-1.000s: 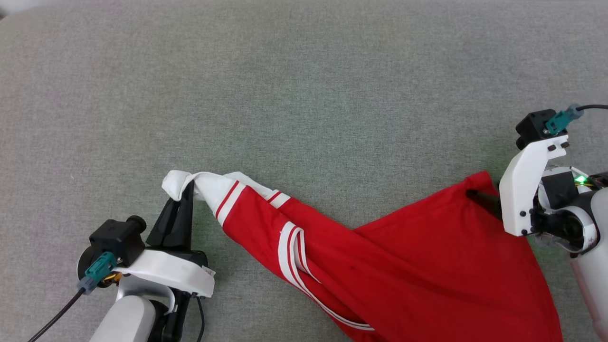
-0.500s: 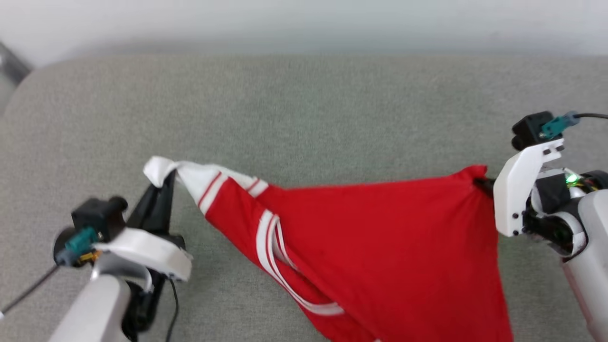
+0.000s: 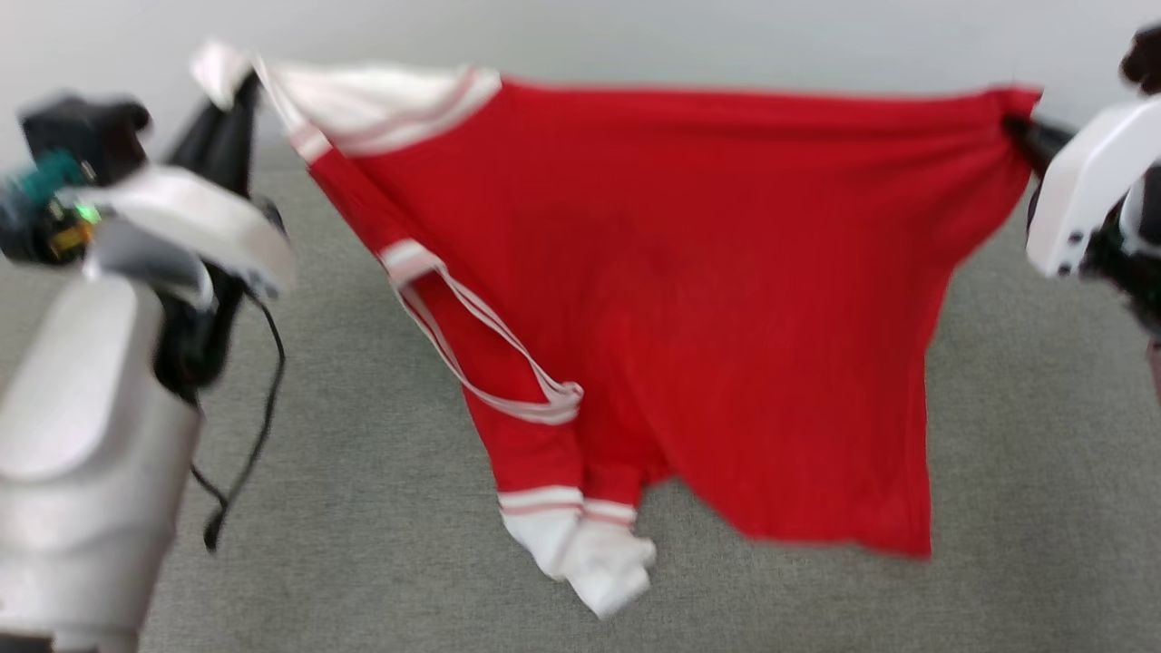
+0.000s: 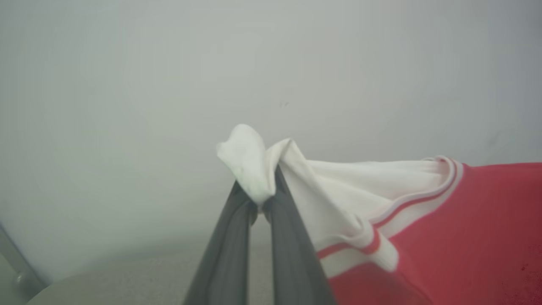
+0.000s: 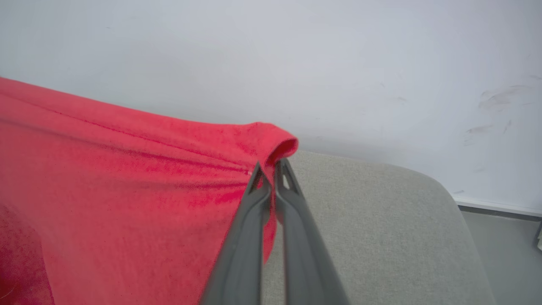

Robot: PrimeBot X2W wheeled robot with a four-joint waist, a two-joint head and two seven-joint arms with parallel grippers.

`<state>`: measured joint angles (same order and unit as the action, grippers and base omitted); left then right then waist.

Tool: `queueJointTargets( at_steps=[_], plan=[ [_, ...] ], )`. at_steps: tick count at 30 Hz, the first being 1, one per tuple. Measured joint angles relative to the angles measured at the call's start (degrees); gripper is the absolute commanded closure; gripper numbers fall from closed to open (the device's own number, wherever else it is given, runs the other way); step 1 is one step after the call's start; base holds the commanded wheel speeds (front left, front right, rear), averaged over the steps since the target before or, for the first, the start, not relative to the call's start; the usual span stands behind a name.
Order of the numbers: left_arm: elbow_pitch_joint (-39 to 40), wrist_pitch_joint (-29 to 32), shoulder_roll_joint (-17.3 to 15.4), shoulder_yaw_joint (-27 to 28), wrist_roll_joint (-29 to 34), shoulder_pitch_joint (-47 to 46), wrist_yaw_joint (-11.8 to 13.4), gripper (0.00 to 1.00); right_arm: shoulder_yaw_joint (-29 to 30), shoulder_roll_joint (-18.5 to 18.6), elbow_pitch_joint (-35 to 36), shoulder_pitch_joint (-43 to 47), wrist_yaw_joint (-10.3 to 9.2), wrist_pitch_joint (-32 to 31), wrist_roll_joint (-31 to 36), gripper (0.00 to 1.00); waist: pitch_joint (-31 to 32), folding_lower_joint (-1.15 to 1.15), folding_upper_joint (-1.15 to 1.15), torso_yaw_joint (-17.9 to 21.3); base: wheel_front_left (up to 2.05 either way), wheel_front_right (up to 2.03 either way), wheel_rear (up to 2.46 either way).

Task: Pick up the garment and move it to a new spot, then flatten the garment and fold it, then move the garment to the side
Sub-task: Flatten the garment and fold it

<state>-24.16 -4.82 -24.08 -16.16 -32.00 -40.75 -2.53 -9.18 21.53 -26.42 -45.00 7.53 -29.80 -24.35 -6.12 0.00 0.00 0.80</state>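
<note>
- Spread in the air between the two arms: red jersey-style T-shirt point(image 3: 689, 317) with short white sleeves and red-white striped trim, top edge taut and nearly level, body hanging in front of the grey woven upholstered surface point(image 3: 363, 544).
- Left gripper point(image 3: 238, 86): long dark fingers point(image 4: 228, 254) pressed together, clamped on the bunched end of one white sleeve point(image 4: 250, 161).
- Right gripper point(image 3: 1023, 134): fingers closed tight on a gathered red corner point(image 5: 275, 146) of the shirt.
- Second white sleeve point(image 3: 599, 562): lowest part of the shirt, dangling below its middle; contact with the grey surface impossible to tell.
- Striped collar point(image 3: 490, 363): sagging in a long loop on the left half.
- Behind: plain pale wall point(image 3: 635, 36).
- Black cable point(image 3: 258, 381): looping down beside the left forearm.
</note>
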Motion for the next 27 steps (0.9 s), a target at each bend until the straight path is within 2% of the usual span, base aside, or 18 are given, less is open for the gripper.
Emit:
queueJointTargets(
  at_steps=[8, 16, 21, 27],
  plan=[
    [-10.0, -0.1, -1.0, 1.3, 1.2, -20.8, -0.7, 1.0, 2.9, -1.3, -1.0, -14.1, 0.02, 4.8, 4.3, 1.0, -5.6, 0.01, 0.0, 1.3, 0.0, 0.0, 0.0],
    [-13.8, -2.6, -3.3, 2.0, 3.4, -37.9, -1.1, 1.0, 4.9, -3.0, -2.0, -27.3, 0.03, 11.7, 8.1, 1.0, -14.0, 0.01, 0.0, 2.3, 0.0, 0.0, 0.0],
    [-14.4, -3.2, -4.1, 2.1, 3.9, -45.9, -1.5, 1.0, 4.9, -3.5, -2.8, -34.5, 0.02, 15.1, 9.4, 1.0, -19.8, 0.01, 0.0, 2.5, 0.0, 0.0, 0.0],
    [-14.3, -2.9, -4.4, 1.9, 4.2, -51.1, -1.8, 1.0, 3.3, -3.4, -3.1, -40.3, 0.01, 17.4, 9.7, 1.0, -26.9, 0.01, 0.0, 2.3, 0.0, 0.0, 0.0]
  ],
)
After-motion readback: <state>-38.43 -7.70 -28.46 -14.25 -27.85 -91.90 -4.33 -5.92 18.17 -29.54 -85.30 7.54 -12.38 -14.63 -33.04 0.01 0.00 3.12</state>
